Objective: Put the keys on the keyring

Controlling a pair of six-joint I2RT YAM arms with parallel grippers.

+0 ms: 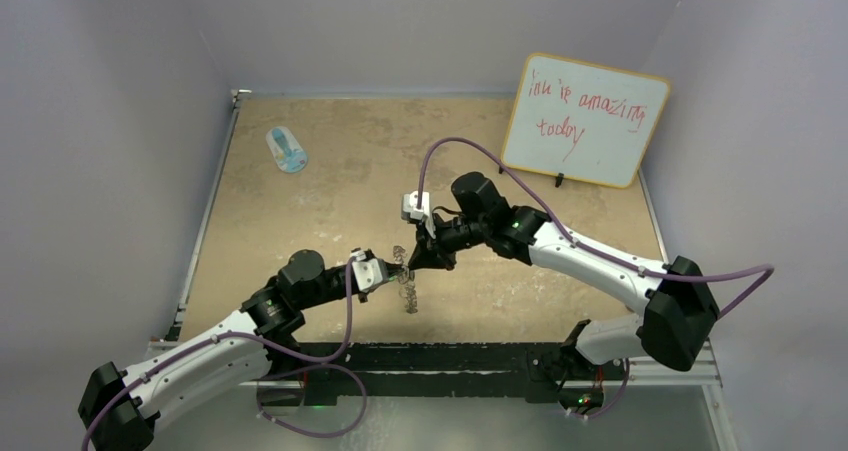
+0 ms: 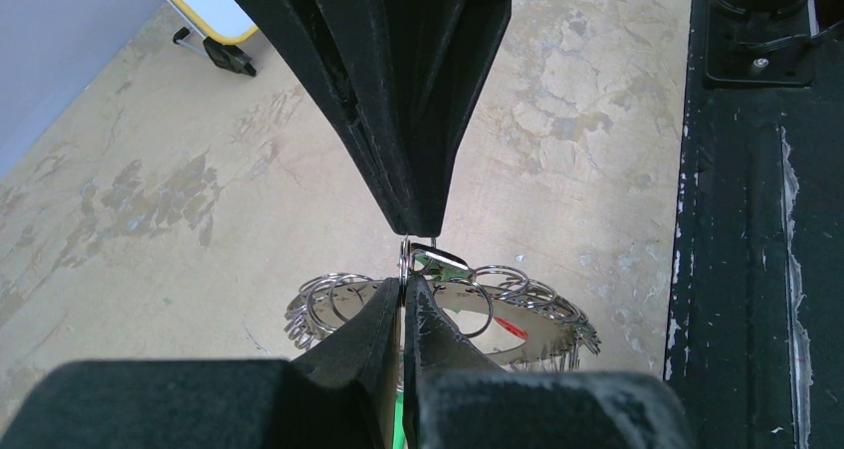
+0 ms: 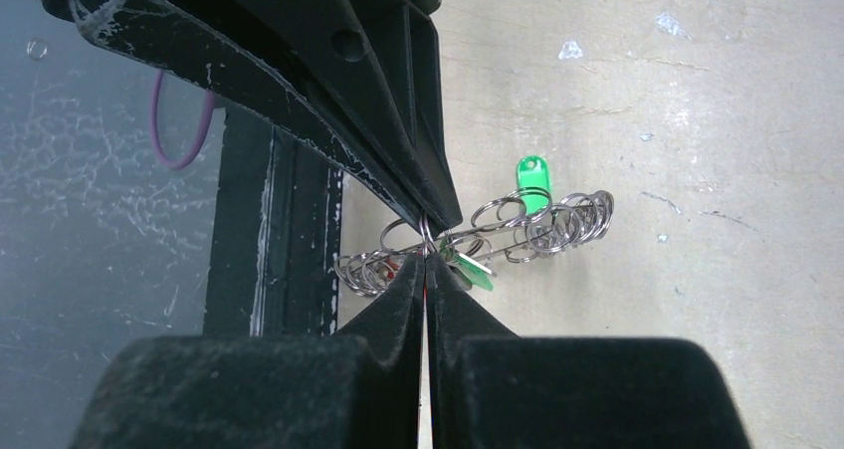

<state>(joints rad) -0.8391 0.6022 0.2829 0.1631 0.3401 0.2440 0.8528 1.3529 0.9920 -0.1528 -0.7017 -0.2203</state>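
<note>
The keyring (image 1: 407, 289), a flat silver disc rimmed with small wire loops, hangs off the table between both arms; its face shows in the left wrist view (image 2: 527, 330). My left gripper (image 1: 388, 271) is shut on one rim loop (image 2: 404, 260). My right gripper (image 1: 414, 263) meets it tip to tip and is shut on the same loop (image 3: 426, 238). A key with a green tag (image 2: 438, 263) hangs right at the pinch. Another green tag (image 3: 534, 183) sticks up from the far rim. A red tag (image 2: 510, 327) shows by the disc. A thin red sliver sits between the right pads.
A whiteboard (image 1: 585, 121) with red writing leans at the back right. A blue-and-white oval object (image 1: 287, 149) lies at the back left. The black base rail (image 1: 430, 356) runs along the near edge, just in front of the ring. Purple cables loop over both arms.
</note>
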